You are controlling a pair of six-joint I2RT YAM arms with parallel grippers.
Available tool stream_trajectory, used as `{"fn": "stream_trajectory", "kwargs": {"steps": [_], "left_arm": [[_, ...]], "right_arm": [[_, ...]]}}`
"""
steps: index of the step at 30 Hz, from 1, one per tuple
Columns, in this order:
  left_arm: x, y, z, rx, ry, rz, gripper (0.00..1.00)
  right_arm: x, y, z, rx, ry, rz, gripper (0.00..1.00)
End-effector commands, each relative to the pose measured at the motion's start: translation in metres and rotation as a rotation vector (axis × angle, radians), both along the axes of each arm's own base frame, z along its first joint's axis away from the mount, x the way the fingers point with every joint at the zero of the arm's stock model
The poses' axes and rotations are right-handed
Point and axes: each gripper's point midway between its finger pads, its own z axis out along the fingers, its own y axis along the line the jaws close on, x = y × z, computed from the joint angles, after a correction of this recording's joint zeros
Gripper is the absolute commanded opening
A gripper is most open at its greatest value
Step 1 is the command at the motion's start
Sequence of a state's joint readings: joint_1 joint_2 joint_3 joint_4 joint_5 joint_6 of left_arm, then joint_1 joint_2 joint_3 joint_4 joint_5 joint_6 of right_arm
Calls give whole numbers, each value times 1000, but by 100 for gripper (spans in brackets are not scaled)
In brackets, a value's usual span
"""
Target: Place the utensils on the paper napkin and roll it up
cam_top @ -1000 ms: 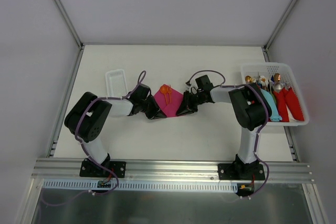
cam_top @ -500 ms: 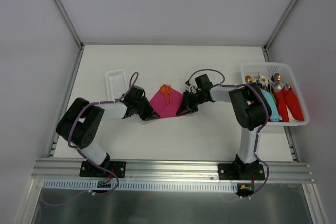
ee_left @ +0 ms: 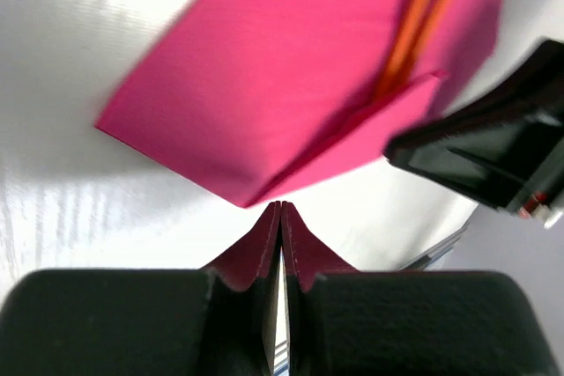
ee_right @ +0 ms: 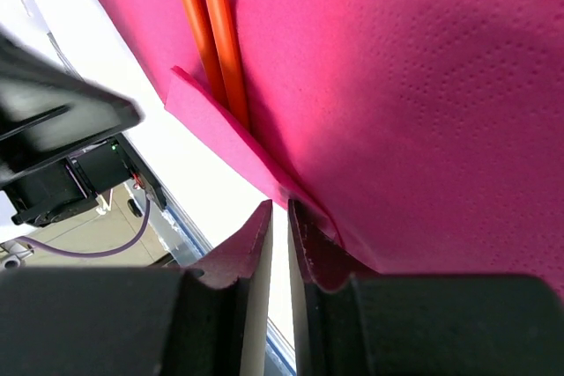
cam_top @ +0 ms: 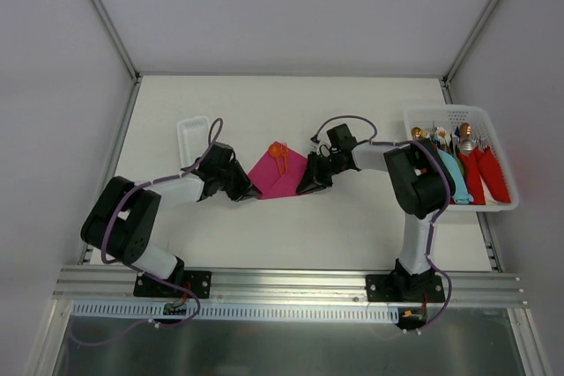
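The magenta paper napkin (cam_top: 278,174) (ee_left: 291,77) (ee_right: 397,85) lies flat mid-table with its near edge folded up into a low flap. The utensils, two thin orange handles (cam_top: 280,154) (ee_left: 412,37) (ee_right: 214,33), lie on it and run under that flap. My left gripper (cam_top: 248,190) (ee_left: 280,206) is shut and empty, its tips just short of the napkin's near corner. My right gripper (cam_top: 307,185) (ee_right: 280,206) sits at the napkin's right edge. Its jaws stand a narrow slit apart with bare table showing between them, and the napkin's fold rests against the outside of one finger.
A small white tray (cam_top: 196,136) lies left of the napkin behind the left arm. A white basket (cam_top: 448,113) at the right edge holds metal utensils in red and teal wraps. Frame posts and walls close in the table on three sides.
My left arm has swung out to the left and drawn its shut gripper back off the napkin's left corner. The right gripper and napkin have stayed put.
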State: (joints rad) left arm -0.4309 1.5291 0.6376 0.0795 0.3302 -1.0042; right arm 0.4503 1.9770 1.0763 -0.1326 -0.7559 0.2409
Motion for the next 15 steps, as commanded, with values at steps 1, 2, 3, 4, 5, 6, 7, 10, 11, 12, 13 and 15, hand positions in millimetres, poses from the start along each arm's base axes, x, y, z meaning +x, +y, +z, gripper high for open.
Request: {"fn": "stream_trajectory", "kwargs": {"steps": [1,2,3,4,5,6,7,10,11,12,13,15], "left_arm": [[17,-8,49,-12,-205,-77,3],[20,-10,56,-11,-242,-101,5],[20,-14,63,-22,-262,-121,6],[23,-18,71,-33,-279,-133,6],[23,-21,74,-41,-280,-138,6],[24,-23,72,-43,-268,-137,6],[23,-28,73,-49,-267,-146,6],[23,-37,64,-42,-233,-151,5],[21,-41,62,-41,-223,-153,4],[21,-42,54,-34,-200,-151,4],[20,-44,51,-29,-190,-151,4],[18,-45,38,-18,-148,-142,2]], "right_arm": [[-3,-15,-26,-109,17,-1,16],[-4,-15,-26,-109,20,1,16],[-4,-15,-26,-106,19,1,16],[-3,-14,-25,-104,19,1,16],[-4,-14,-26,-103,20,2,16],[-4,-14,-25,-102,18,5,16],[-4,-13,-25,-98,17,9,16],[-4,-14,-26,-100,24,11,17],[-4,-13,-26,-98,25,13,17],[-4,-13,-26,-98,26,14,17],[-3,-13,-26,-99,23,16,17],[-4,-14,-26,-108,26,18,17]]}}
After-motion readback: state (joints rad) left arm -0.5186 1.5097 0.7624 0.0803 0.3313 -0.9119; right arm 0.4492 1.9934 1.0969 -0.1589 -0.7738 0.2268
